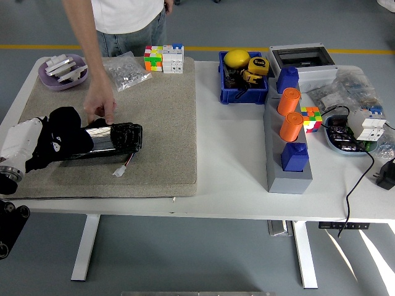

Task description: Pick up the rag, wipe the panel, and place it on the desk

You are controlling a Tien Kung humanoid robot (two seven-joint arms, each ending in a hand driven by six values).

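Observation:
A black glossy panel [114,138] lies on the beige mat [160,123] at the left of the table. A white connector [120,171] sticks out of its near side. My left hand [54,145], with a white cover on its back, comes in from the left edge. It is shut on a black rag [63,126] and presses it on the panel's left end. A person's hand [102,106] reaches down from the far side and touches the panel's far edge. My right hand is out of view.
A purple tray [44,77] with metal parts, a bag of screws [126,69] and puzzle cubes [163,58] stand at the mat's back. A blue bin [242,92], a grey rack [287,176] with orange cylinders, and cables [355,185] fill the right.

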